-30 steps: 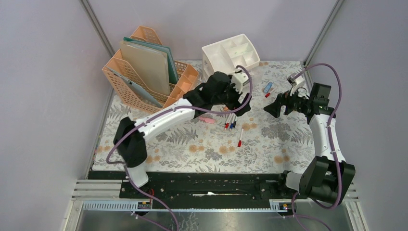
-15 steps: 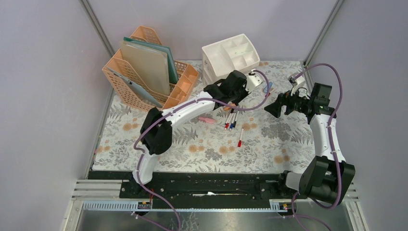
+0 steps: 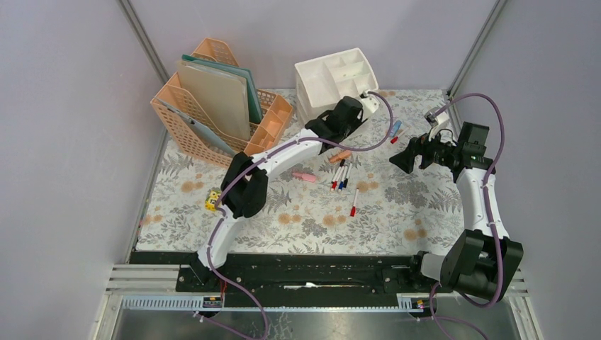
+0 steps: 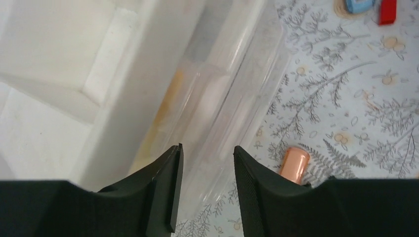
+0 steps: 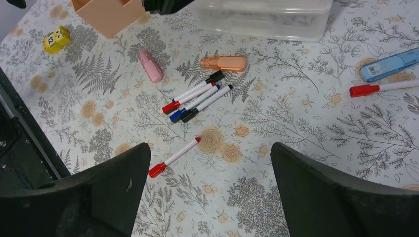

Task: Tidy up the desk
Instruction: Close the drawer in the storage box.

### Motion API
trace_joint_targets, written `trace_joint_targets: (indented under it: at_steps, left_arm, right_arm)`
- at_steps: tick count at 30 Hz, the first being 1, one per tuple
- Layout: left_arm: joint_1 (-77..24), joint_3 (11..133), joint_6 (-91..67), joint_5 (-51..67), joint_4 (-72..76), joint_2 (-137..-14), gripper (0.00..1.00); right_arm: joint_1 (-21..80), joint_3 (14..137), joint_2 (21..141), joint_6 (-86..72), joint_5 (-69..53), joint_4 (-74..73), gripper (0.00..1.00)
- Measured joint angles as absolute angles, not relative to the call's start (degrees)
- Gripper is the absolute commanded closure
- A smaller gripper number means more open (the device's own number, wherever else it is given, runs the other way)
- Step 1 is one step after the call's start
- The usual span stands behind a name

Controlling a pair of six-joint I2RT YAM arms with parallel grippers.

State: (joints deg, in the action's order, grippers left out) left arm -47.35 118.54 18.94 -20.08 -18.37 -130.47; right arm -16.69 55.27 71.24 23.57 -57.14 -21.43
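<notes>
From my station I saw the desk carrying a peach file rack at ten o'clock and a white drawer unit at twelve. Four pens lay bunched near the middle. An orange tube lay at their twelve, a pink piece at their nine and a lone red-capped pen at their five. A yellow block sat at eight o'clock. A blue piece and a red marker lay at two.

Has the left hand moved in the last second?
Yes. The left hand went away from the bases, up to the front of the white drawer unit.
</notes>
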Motion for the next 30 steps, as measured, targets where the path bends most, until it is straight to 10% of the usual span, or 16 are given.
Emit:
trace_joint_targets:
  at_steps: [6,19,30]
  left_arm:
    - [-45.43,120.25,15.33,-18.37,-16.19,-130.32,0.48]
    - [-43.29,95.2,0.21,2.15,-6.79,-105.97,0.02]
    - [-26.55,64.07,-23.35,14.74,12.84,-84.42,0.01]
  right_arm:
    - [-16.91,55.24,71.26,23.57,-57.17,-21.43,0.01]
    - [-16.97,54.15,72.14,22.46,-60.62,-19.62,0.01]
    - [-16.99,53.21,72.27,20.29,-63.16,-16.01,0.01]
